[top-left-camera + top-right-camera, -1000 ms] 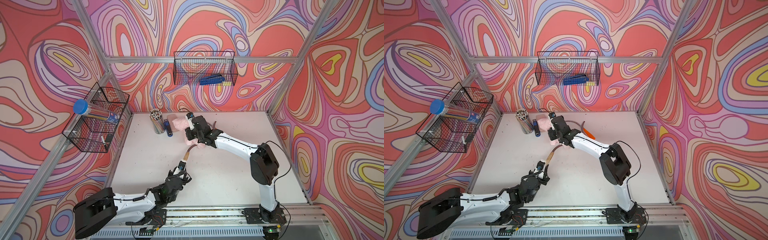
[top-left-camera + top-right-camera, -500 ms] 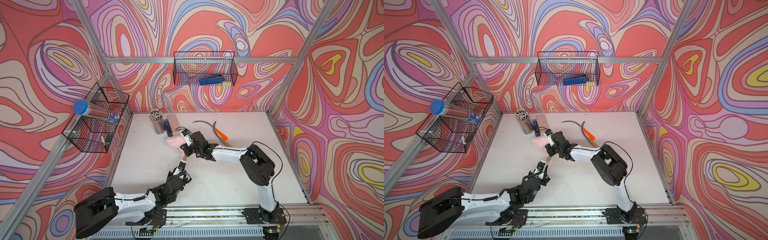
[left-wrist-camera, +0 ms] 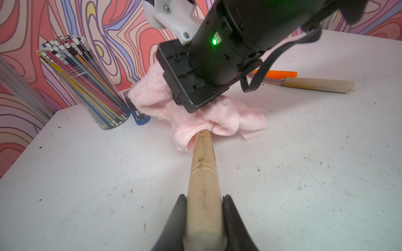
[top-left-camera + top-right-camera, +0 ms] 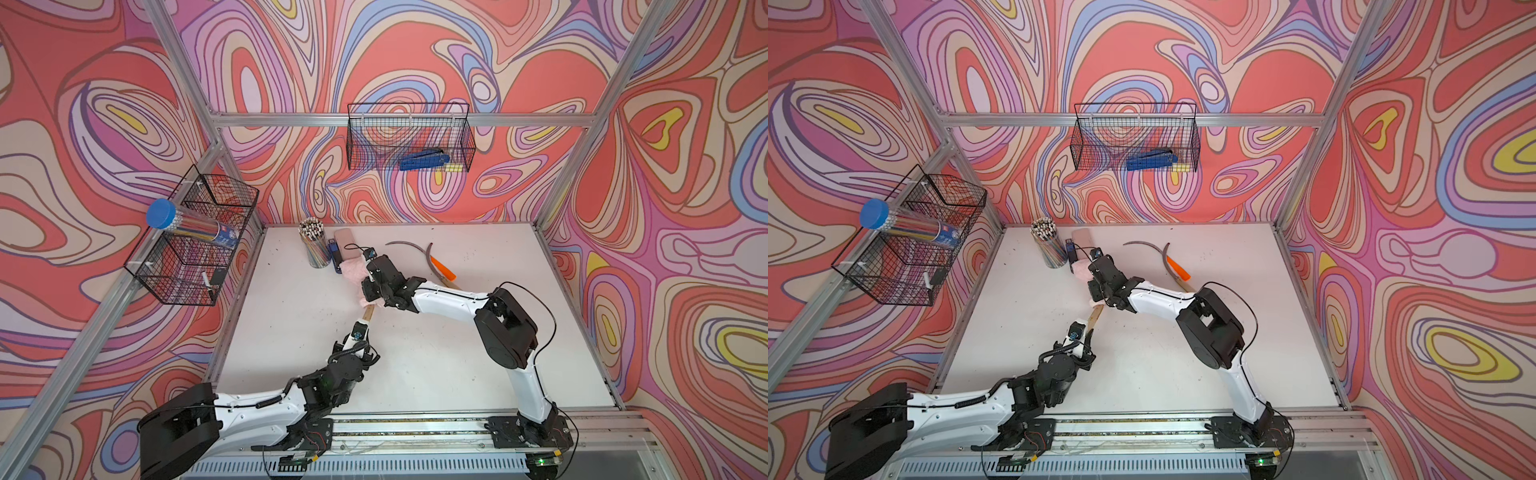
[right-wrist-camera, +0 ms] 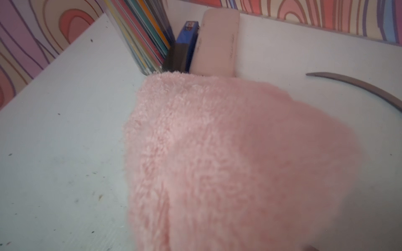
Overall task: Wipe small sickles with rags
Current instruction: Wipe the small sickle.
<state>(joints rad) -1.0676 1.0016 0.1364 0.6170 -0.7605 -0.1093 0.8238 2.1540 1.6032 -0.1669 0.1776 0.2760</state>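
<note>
Bright, even light, soft shadows; the rag [image 5: 217, 163] looks blurred in the right wrist view.

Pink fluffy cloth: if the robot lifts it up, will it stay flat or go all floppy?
Probably floppy: the pink fluffy cloth bunches in soft folds over the wooden-handled sickle. Likely light, since its edges look thin and loose. Its fuzzy pile should catch rather than slip.
</note>
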